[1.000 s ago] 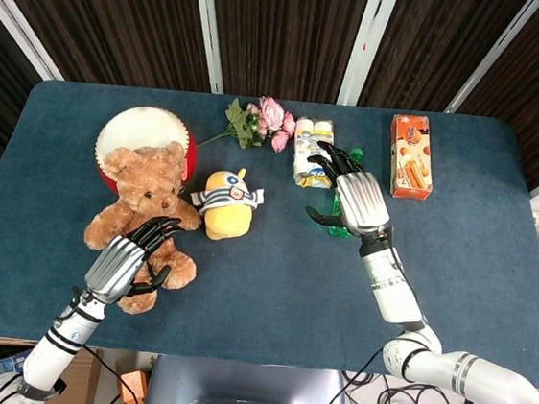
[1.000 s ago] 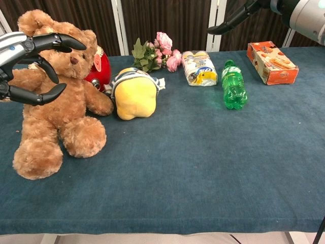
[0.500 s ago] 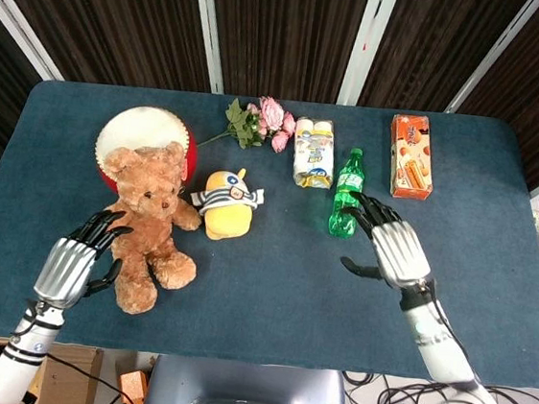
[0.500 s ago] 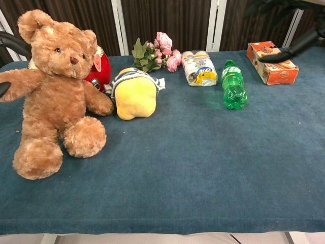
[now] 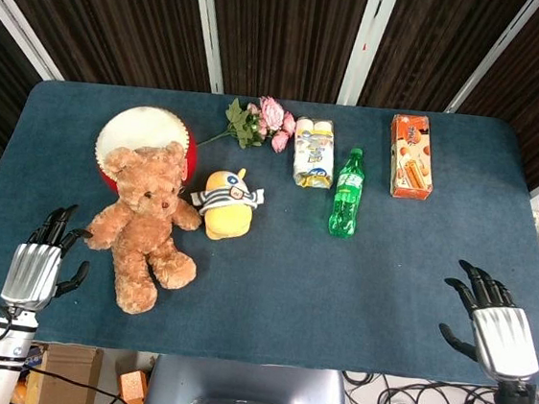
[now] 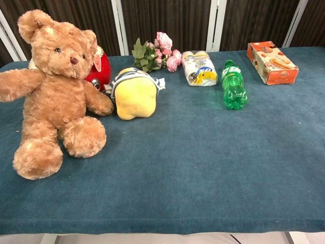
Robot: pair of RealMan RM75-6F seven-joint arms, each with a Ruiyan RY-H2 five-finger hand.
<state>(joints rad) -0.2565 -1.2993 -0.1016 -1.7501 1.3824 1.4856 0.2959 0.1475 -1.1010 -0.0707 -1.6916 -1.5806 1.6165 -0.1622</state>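
**Hands at the near corners, toys and groceries across the back**

Blue felt-like cloth covers the table (image 5: 270,289) from edge to edge, with dark slatted wall panels and pale uprights behind the far edge. Below the near edge, the head view shows cables on the floor and a grey base.

Left hand (image 5: 31,269), silver-backed with black fingers, hangs at the near left corner, fingers apart and holding nothing. Nearest to it is the brown plush teddy bear (image 5: 145,220), sitting upright, close to the fingertips but not touching. Behind the bear lies the round red drum with a white skin (image 5: 140,132), against the bear's back.

Right hand (image 5: 497,327) is over the near right corner, fingers spread, empty, well apart from everything. The green plastic bottle (image 5: 348,193) lies on its side mid-table, cap toward the far edge.

Just beside the bear's arm is the yellow plush toy with a striped band (image 5: 224,203). Along the far side run the pink artificial flowers (image 5: 263,122), the yellow-and-white wrapped packet (image 5: 312,152) and the orange biscuit box (image 5: 411,155).

The near half of the cloth, between the bear and the right hand, is bare.
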